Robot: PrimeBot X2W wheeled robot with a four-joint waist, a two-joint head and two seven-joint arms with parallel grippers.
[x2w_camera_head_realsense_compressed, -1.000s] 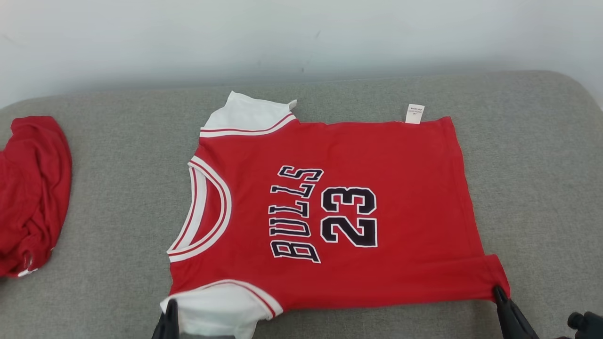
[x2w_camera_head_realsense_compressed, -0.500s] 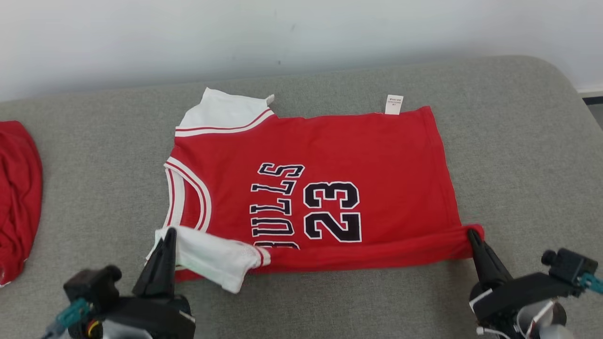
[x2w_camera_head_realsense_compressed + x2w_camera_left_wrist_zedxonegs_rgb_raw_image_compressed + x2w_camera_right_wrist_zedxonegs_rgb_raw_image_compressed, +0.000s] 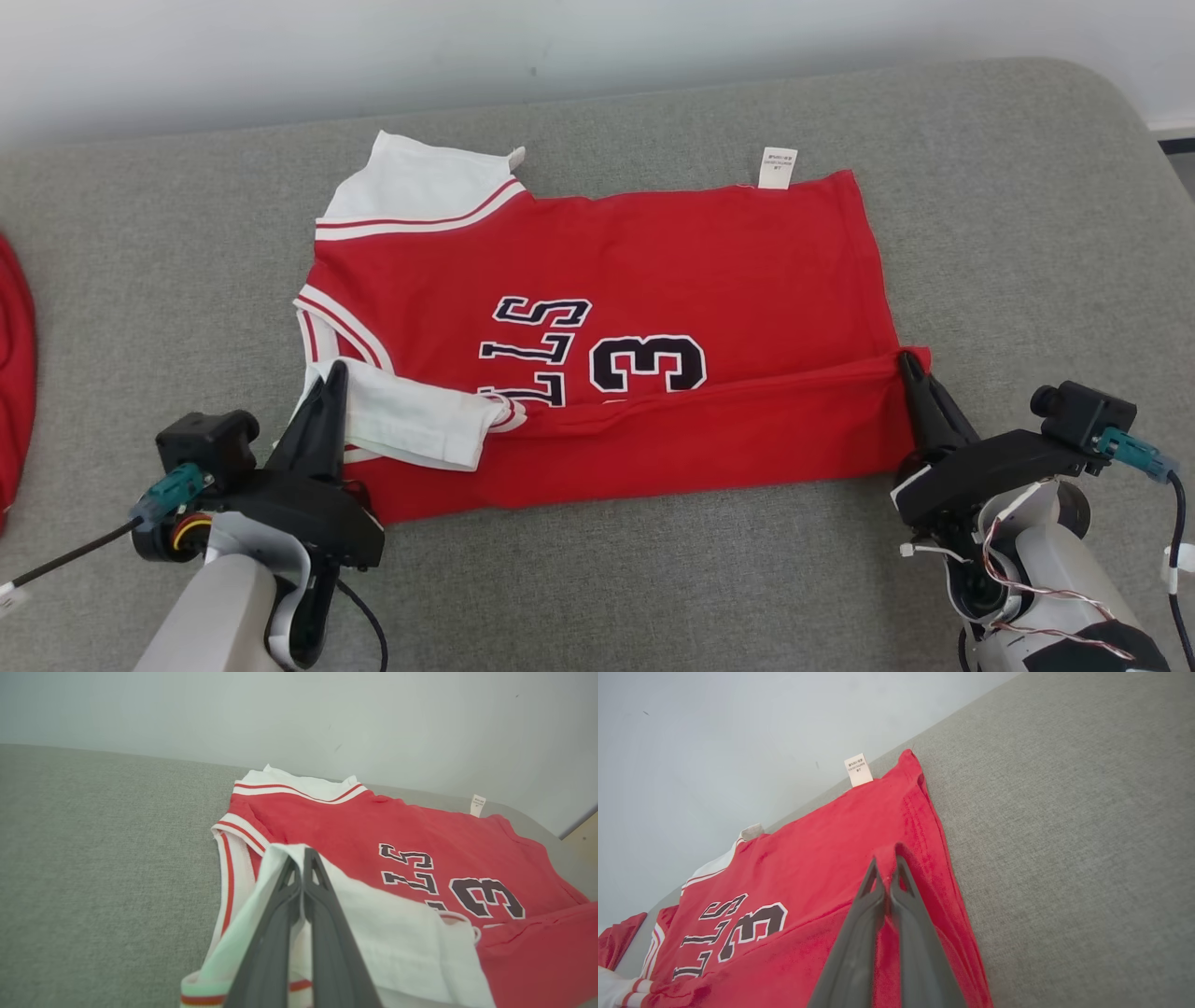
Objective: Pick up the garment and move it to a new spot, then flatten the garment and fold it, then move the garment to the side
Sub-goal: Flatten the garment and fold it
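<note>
Garment point(image 3: 653, 261), a red jersey with white sleeves and black lettering, lies spread on the grey upholstered surface point(image 3: 1027, 233), neck to the robot's left and hem to its right. A second ago its near long edge was already held up by both tools. Now that edge is carried over the body away from the robot, so the fold hides the first letters of the word and the "2" of the number, more than half a second ago. The left tool point(image 3: 336, 371) is clenched on the near sleeve point(image 3: 411, 425), which drapes white across the neckline; in the left wrist view its tips point(image 3: 302, 856) pinch that cloth. The right tool point(image 3: 907, 359) is clamped on the near hem corner point(image 3: 920, 355), also seen in the right wrist view point(image 3: 885, 861). A white care tag point(image 3: 779, 168) sticks out at the far edge. The head camera has also shifted, so the second red cloth point(image 3: 14, 373) is now cut by the left border.
</note>
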